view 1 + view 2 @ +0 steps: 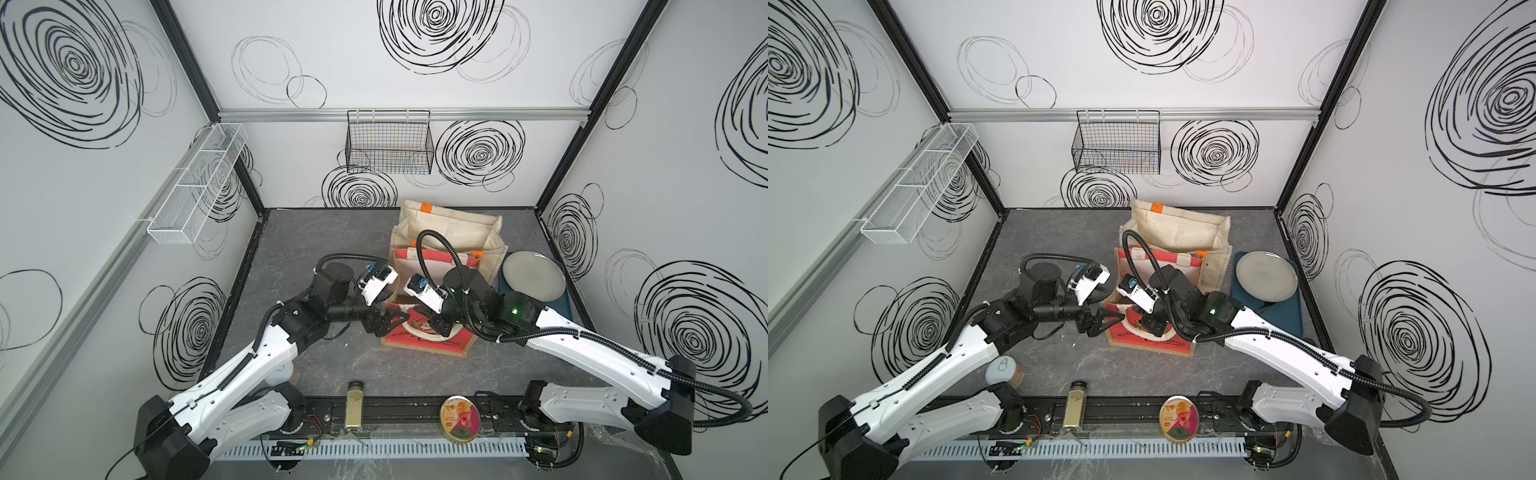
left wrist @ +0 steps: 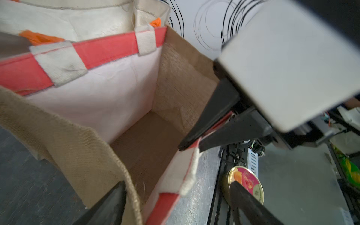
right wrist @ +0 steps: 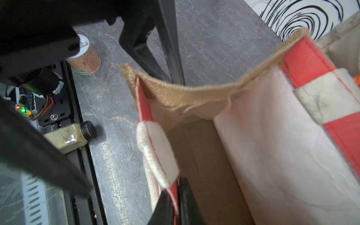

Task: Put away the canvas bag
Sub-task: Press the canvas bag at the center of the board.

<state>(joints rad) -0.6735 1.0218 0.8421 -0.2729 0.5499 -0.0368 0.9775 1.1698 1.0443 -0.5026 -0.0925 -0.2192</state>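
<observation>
The canvas bag [image 1: 430, 345], red-rimmed with jute sides, stands upright and open-mouthed at mid tabletop [image 1: 324, 249], its back against a taller cream bag [image 1: 449, 228]. The right pincer [image 3: 176, 194] is pinched narrow on the red front rim, beside a white handle tab. The left pincer [image 1: 395, 323] is spread wide, one finger on each side of the bag's frayed jute side edge. A plate [image 1: 534, 276] on a blue tray [image 1: 1283, 320] sits just beside the bags. Open grey surface lies between the bag and the left wall. A spice jar [image 1: 354, 405] and a round tin [image 1: 460, 419] lie on the front rail.
</observation>
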